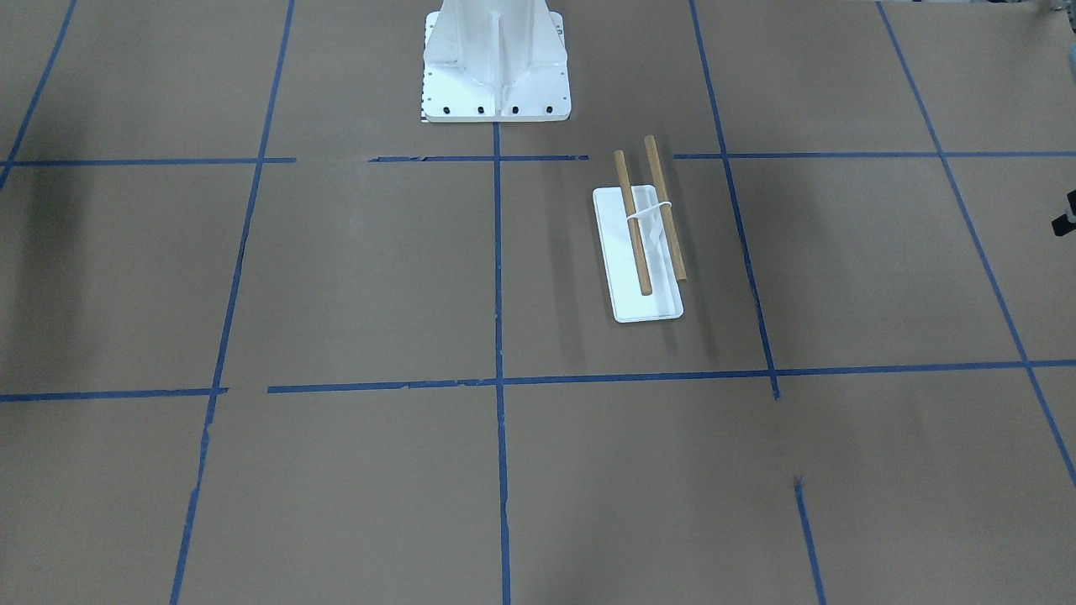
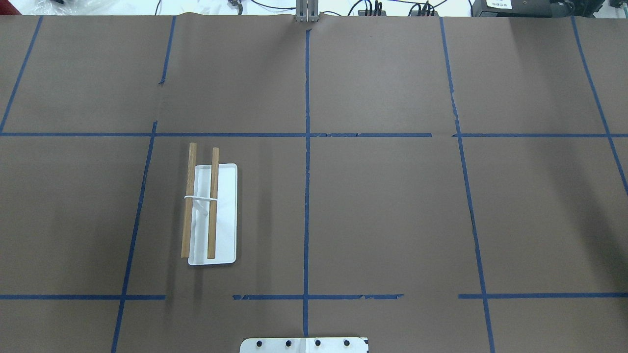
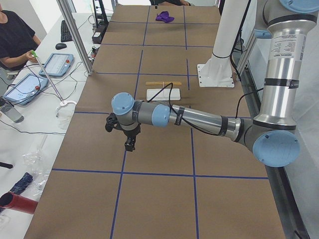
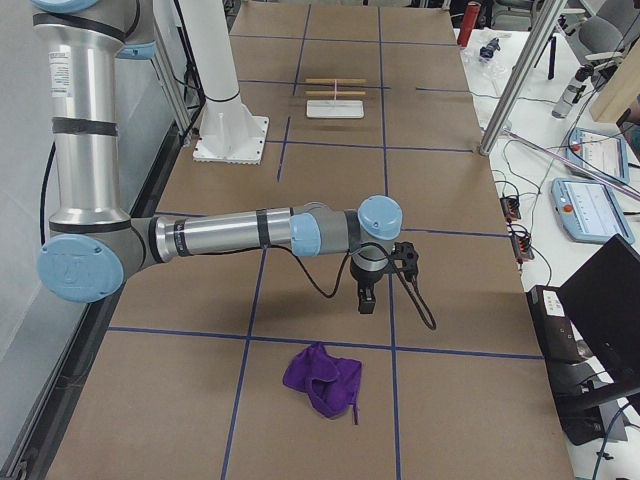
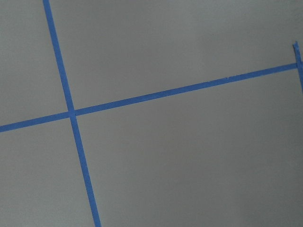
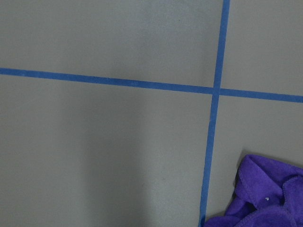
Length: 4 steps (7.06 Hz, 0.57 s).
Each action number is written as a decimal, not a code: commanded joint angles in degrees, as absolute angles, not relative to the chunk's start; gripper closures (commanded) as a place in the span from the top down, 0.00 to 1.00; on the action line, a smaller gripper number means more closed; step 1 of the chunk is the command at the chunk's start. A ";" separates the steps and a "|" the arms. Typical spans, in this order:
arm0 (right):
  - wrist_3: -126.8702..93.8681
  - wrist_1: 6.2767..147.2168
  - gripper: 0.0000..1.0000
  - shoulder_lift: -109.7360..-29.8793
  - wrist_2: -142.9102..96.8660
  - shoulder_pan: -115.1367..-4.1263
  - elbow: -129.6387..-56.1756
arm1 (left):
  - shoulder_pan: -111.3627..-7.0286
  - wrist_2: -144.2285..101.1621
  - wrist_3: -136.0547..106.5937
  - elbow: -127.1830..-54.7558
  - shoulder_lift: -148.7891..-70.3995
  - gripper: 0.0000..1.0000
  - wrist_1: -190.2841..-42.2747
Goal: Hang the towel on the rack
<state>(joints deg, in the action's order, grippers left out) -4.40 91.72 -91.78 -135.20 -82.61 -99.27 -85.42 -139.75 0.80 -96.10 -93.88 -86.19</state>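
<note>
The rack stands on the brown table, with a white flat base and two wooden bars; it also shows in the overhead view and small in both side views. The purple towel lies crumpled on the table far from the rack, also seen in the right wrist view and the left side view. My left gripper hovers over bare table, apart from the rack. My right gripper hovers just beyond the towel. I cannot tell whether either is open or shut.
The white bolted robot pedestal stands at the table's robot side. Blue tape lines grid the table. Metal posts stand at the operators' edge. An operator and tablets sit at a side table.
</note>
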 commanded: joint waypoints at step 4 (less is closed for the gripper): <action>-4.92 91.67 1.00 -92.55 -135.62 -82.62 -100.28 | -87.98 -139.74 7.73 -95.89 -92.82 1.00 -87.36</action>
<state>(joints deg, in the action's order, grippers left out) -4.87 91.67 -92.43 -135.61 -82.62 -100.11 -87.92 -139.41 7.38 -95.99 -93.50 -87.04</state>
